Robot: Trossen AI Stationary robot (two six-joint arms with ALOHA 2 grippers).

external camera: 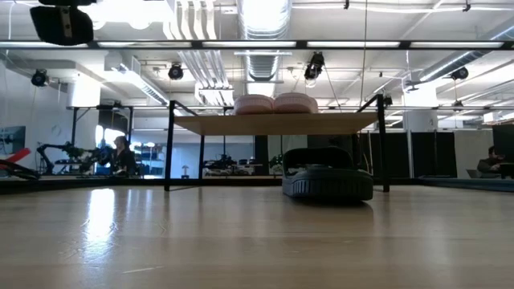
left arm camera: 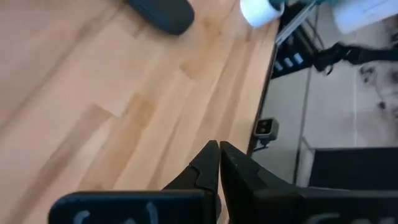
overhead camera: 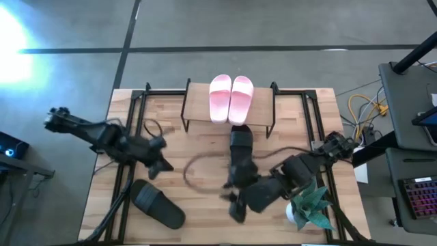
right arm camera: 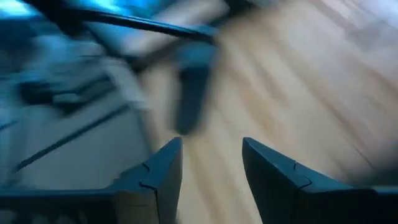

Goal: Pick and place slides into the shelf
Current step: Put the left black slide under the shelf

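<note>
Two pale pink slides lie side by side on top of the shelf at the table's far middle; the low view shows these slides resting on the plank. One black slide lies sole-down on the table, partly under the plank's near edge. A second black slide lies at the near left. My right gripper hovers open just near of the first black slide, nothing between its fingers. My left gripper is shut and empty, above the table's left part.
A potted plant in a white pot stands at the near right, close to my right arm. Black frame rails run along the table's left and right sides. Bare wood lies between the two arms.
</note>
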